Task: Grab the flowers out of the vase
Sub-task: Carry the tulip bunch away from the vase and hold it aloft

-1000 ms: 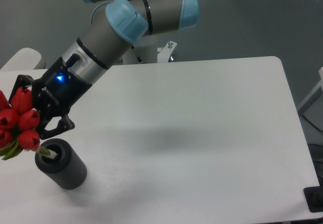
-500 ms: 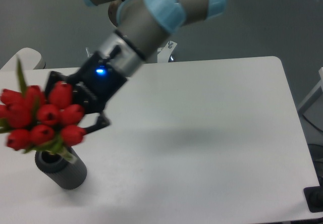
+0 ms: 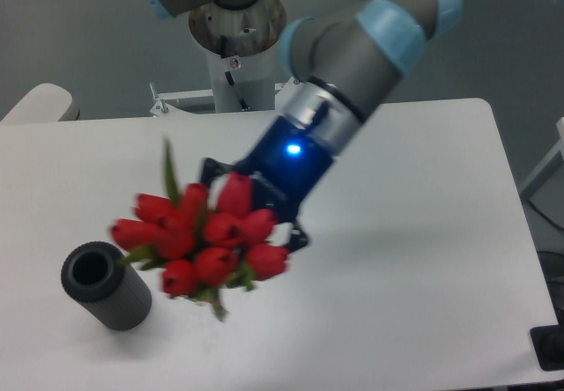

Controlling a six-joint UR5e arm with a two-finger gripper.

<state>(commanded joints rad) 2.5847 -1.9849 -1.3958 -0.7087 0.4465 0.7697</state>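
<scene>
The flowers [image 3: 204,237], a tied bunch of red tulip buds with green stems and a pointed green leaf, hang in the air above the table's middle left, clear of the vase. My gripper [image 3: 251,210] is shut on the bunch from behind, its black fingers partly hidden by the buds. The vase [image 3: 104,284], a short dark ribbed cylinder with a round hole, stands empty at the table's front left, to the left of the flowers.
The white table [image 3: 405,259] stretches right and forward. The arm's base column [image 3: 236,47] stands behind the table's far edge. A pale rounded object [image 3: 37,103] sits at the far left. A dark object [image 3: 551,347] is at the lower right corner.
The gripper has lifted the flowers out of the vase and carried them right, toward the table's middle. The vase has stayed in place and now shows an empty hole.
</scene>
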